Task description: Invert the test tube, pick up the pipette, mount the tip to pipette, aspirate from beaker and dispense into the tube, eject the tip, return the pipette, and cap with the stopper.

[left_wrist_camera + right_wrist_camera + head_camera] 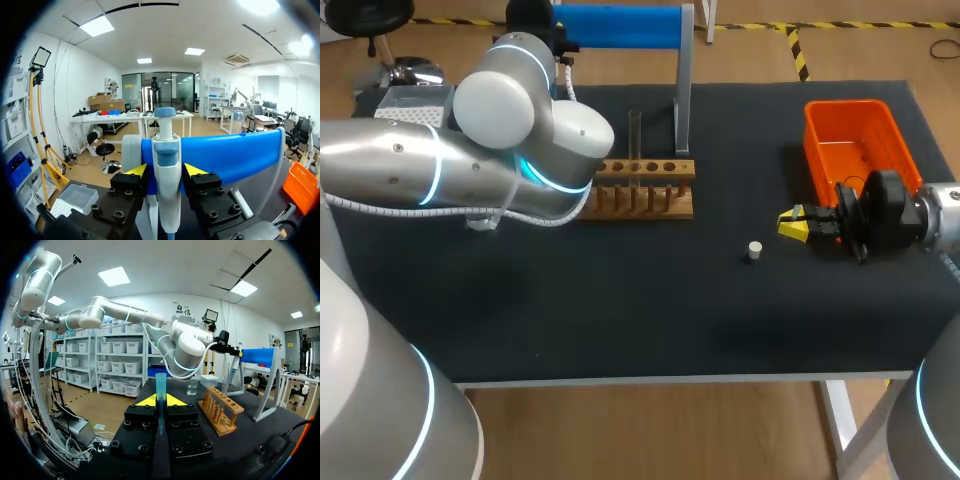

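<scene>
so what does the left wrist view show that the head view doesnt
Only the left wrist view shows the pipette, between the left gripper's part-open fingers; in the head view the pipette is hidden and the left gripper only partly seen. Only the head view shows the wooden rack, the white stopper lying on the table, and the right gripper. Both show the blue stand, the orange bin and the tip box.

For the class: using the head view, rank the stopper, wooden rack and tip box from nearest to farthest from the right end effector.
1. Stopper, just beside the right end effector.
2. Wooden rack, mid-table.
3. Tip box, far left edge.
</scene>
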Motion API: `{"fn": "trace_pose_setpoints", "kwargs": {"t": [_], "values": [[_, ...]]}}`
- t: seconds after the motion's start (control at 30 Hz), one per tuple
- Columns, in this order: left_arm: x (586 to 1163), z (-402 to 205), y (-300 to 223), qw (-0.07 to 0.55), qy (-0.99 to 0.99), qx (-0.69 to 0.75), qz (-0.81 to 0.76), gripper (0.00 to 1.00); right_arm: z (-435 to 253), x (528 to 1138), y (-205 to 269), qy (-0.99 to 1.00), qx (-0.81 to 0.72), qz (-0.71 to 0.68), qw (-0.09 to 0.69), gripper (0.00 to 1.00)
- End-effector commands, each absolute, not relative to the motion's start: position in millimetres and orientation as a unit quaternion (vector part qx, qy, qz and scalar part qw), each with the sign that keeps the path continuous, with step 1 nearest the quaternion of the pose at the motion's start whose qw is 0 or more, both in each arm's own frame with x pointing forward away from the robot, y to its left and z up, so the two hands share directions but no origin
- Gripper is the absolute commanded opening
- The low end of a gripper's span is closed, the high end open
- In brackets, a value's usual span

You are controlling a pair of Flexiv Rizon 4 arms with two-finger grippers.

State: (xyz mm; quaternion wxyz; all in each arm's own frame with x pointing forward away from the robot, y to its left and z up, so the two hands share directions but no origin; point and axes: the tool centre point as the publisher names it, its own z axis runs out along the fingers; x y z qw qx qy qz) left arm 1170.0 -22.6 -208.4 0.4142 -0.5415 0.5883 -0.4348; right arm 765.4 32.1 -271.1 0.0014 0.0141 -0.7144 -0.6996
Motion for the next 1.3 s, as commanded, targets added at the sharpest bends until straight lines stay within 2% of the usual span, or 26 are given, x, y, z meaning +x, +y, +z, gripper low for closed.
{"fn": "trace_pose_setpoints", "kwargs": {"t": [0.03, 0.13, 0.17, 0.23, 0.87, 1.13, 1.3], "values": [[1173, -211, -24, 0.415, 0.587, -0.542, -0.435, 0.4, -271, 765, 32, -0.715, 0.014, -0.699, 0.001, 0.0], [1173, -211, -24, 0.415, 0.587, -0.542, -0.435, 0.39, -271, 765, 32, -0.715, 0.014, -0.699, 0.001, 0.0], [1173, -211, -24, 0.415, 0.587, -0.543, -0.435, 0.33, -271, 765, 32, -0.715, 0.014, -0.699, 0.001, 0.0], [1173, -211, -24, 0.415, 0.586, -0.543, -0.435, 0.0, -271, 765, 32, -0.715, 0.014, -0.699, 0.001, 0.0], [1149, -156, -28, 0.435, 0.589, -0.514, -0.448, 0.0, -271, 765, 32, -0.715, 0.014, -0.699, 0.001, 0.0], [1102, -140, -31, 0.386, 0.637, -0.468, -0.475, 0.0, -271, 765, 32, -0.715, 0.014, -0.699, 0.001, 0.0], [1066, -134, -38, 0.33, 0.675, -0.429, -0.502, 0.0, -271, 765, 32, -0.715, 0.014, -0.699, 0.001, 0.0]]}}
